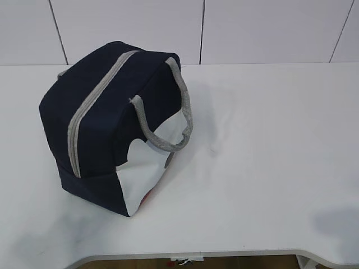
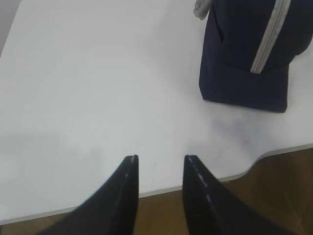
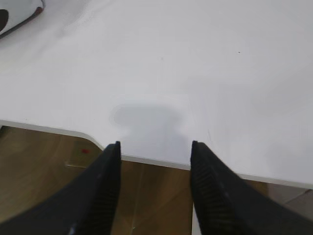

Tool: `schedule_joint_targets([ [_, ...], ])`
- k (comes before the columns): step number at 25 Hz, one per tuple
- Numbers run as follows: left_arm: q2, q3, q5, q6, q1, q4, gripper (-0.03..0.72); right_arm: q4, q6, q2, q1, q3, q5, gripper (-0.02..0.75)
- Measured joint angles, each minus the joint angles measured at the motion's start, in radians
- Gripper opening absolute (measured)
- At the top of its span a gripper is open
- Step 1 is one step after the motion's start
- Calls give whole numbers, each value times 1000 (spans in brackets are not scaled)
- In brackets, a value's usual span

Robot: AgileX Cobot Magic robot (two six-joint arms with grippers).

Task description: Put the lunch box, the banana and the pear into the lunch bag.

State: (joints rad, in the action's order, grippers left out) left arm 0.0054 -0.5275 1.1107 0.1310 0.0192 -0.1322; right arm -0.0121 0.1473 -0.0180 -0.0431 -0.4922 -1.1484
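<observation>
Left wrist view: lunch bag [image 2: 244, 63] well beyond the left end effector [image 2: 160, 164]

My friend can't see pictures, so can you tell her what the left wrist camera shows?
A navy-blue lunch bag with a closed grey zipper stands at the top right of a white table. At the bottom, the left gripper hangs open and empty over the table's near edge.

The lunch bag [image 1: 112, 123] is zipped, so its inside is hidden. In the left wrist view its top is cut off by the upper edge. In the right wrist view only a corner of it shows at the top left. Both tools are cut off at the bottom edges of their wrist views.
</observation>
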Motion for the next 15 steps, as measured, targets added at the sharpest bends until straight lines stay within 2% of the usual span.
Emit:
schedule_joint_targets([
  [6, 0, 0, 0, 0, 0, 0, 235, 0, 0, 0, 110, 0, 0, 382],
  [15, 0, 0, 0, 0, 0, 0, 235, 0, 0, 0, 194, 0, 0, 382],
])
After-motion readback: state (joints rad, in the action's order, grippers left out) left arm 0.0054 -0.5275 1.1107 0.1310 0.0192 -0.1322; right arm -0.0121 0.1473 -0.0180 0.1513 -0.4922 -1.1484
